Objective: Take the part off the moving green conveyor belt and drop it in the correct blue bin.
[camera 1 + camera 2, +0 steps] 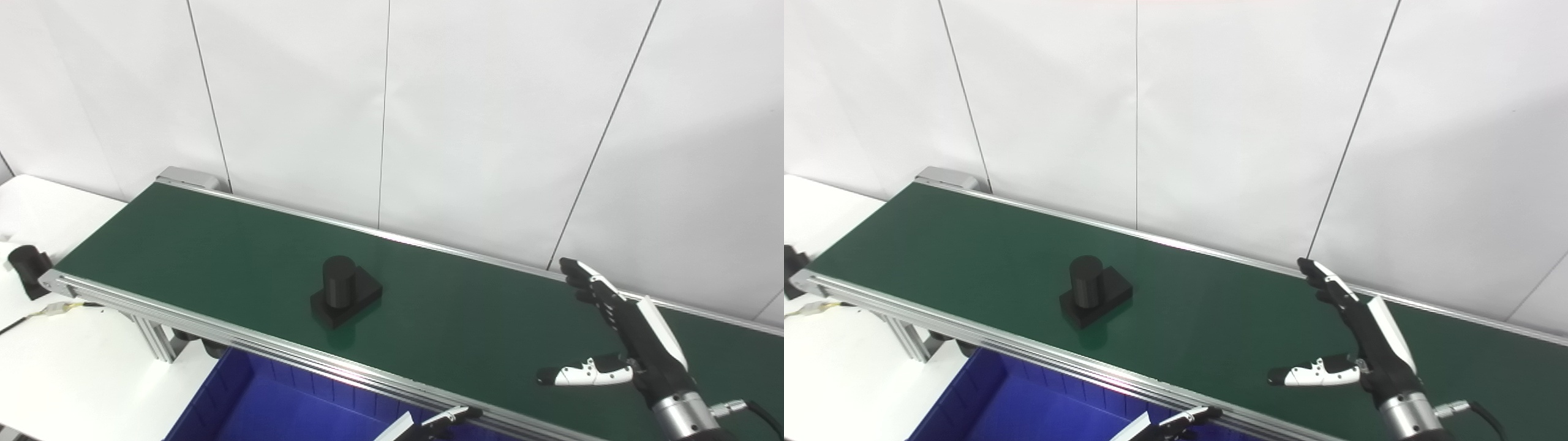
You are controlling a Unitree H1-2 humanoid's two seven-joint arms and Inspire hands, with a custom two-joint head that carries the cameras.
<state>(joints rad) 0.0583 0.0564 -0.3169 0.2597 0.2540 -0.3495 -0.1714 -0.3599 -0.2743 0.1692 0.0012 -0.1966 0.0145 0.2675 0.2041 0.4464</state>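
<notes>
The black plastic part (345, 289), a round post on a flat block, sits on the long green conveyor belt (196, 245), near its front edge. Nothing is picked up yet. The right hand (618, 334) is wide open above the belt, well apart. Only the left hand's tips (450, 416) show, so I cannot tell. The deep blue plastic bin (257, 398) waits below.

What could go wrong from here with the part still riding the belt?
The right hand is open above the conveyor belt, well apart from the black part; a late reach may miss it. The part's upright cylinder could tip under a sideways bump. The blue bin lies below the belt's near edge, where only the left hand's fingertips show.
</notes>
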